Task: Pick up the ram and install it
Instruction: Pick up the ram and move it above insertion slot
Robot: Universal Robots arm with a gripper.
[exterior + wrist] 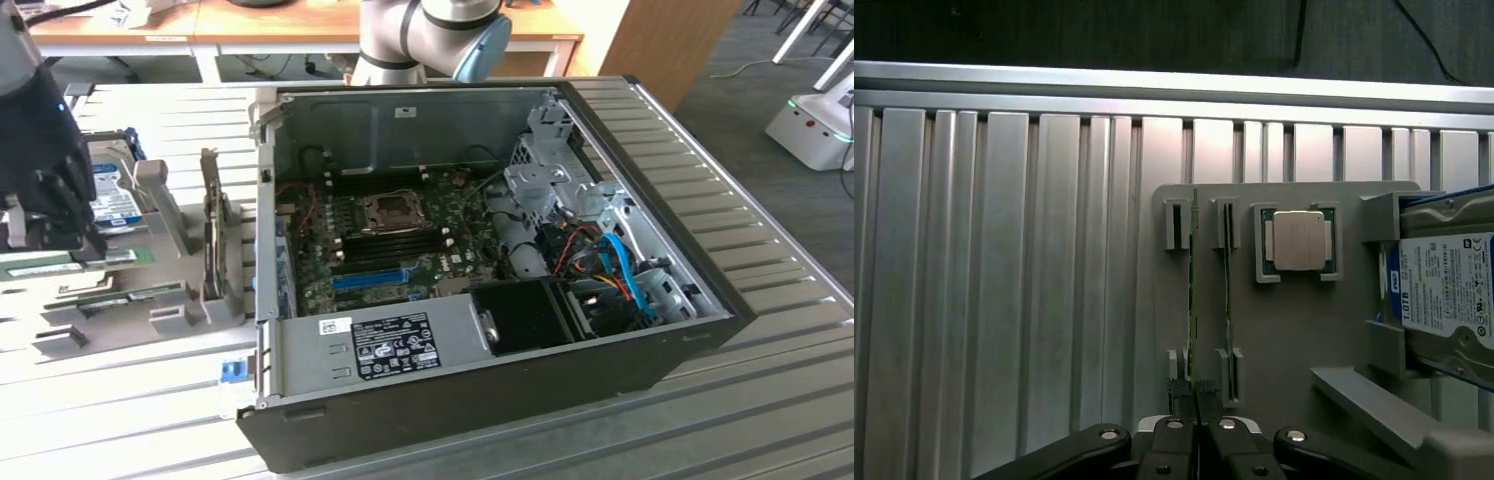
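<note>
The ram [1193,290] is a thin green stick held on edge above the slots of a grey parts holder [1284,340]. My gripper [1199,415] holds it near its middle, fingers [1176,440] drawn together on the stick. In the exterior view the gripper [60,245] hangs low at the far left over the holder, with the green ram [110,258] running out from under it. A second similar stick [1226,290] stands parallel just beside the first. The open computer case [667,350] lies in the middle, its motherboard [400,230] exposed.
The holder also carries a processor chip [1299,240] and a silver hard drive [1444,290] with a blue-and-white label. An upright card [211,235] stands between holder and case. A blue slot [367,278] and bundled cables [621,270] sit inside the case. The ribbed metal table [747,420] surrounds everything.
</note>
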